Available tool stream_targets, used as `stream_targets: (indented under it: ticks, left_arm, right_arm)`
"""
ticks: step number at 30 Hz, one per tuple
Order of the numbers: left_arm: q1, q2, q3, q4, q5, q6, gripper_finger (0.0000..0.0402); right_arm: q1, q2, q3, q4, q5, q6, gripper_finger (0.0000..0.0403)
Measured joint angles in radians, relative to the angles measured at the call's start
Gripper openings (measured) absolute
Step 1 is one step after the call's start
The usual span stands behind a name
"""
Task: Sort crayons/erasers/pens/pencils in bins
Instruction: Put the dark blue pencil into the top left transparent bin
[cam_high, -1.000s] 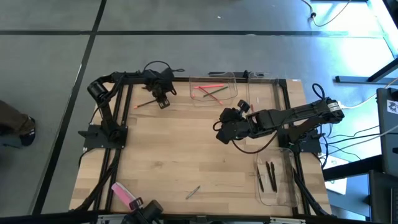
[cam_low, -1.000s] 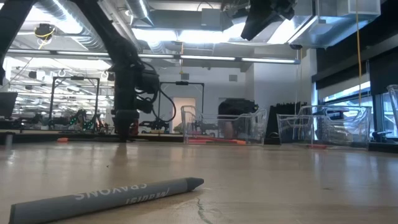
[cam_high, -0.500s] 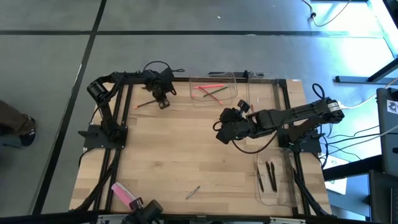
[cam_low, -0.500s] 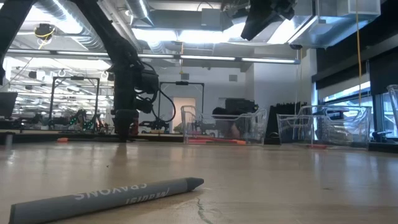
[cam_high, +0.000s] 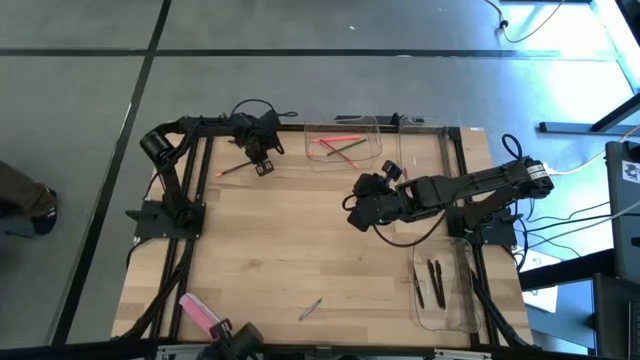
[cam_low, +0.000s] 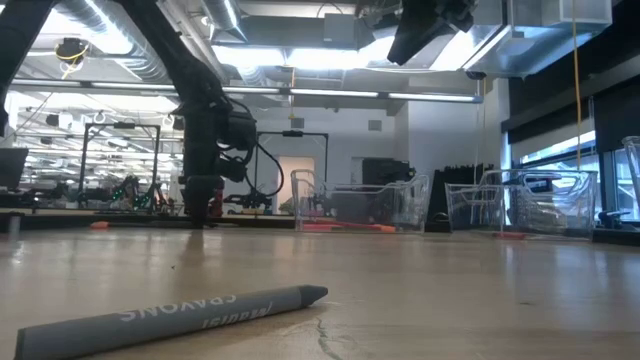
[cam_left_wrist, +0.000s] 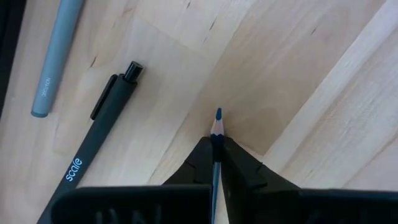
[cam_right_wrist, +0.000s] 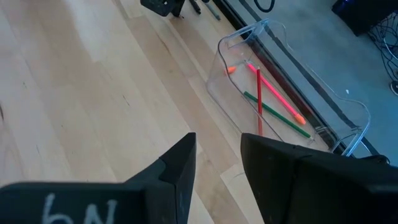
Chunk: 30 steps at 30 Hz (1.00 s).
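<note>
My left pincer (cam_left_wrist: 216, 163) is clenched on a blue pencil (cam_left_wrist: 217, 127), low on the surface just left of the far bin (cam_high: 345, 146). Next: lift and carry it there. Right pincer (cam_right_wrist: 217, 163) hovers released nearby, empty

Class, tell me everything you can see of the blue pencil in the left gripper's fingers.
The blue pencil is thin, with a sharpened tip: bare wood cone, blue lead. It is clamped between the left gripper's dark fingers, point jutting forward over the pale wooden table. Whether the tip touches the wood cannot be told. A black pen lies apart beside it.
</note>
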Motion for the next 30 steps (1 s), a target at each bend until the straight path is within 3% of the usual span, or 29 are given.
stream_targets:
  ticks: [10,20,26,30]
  left_arm:
    - [-0.077,-0.077,-0.004,0.0,0.02,-0.01,0.0002]
    - [-0.181,-0.267,-0.003,0.005,0.021,-0.058,0.0001]
    - [-0.26,-0.395,-0.002,0.031,0.023,-0.061,0.0001]
    - [-0.314,-0.468,-0.002,0.071,0.066,-0.061,0.0001]
  right_arm:
    - [0.001,0.0,0.0,-0.018,0.0,0.0,0.013]
    - [0.001,0.0,-0.001,-0.02,0.01,0.034,0.013]
    - [0.0,0.001,-0.051,0.039,0.063,0.046,0.013]
    - [0.0,0.0,-0.103,0.174,0.06,-0.057,0.013]
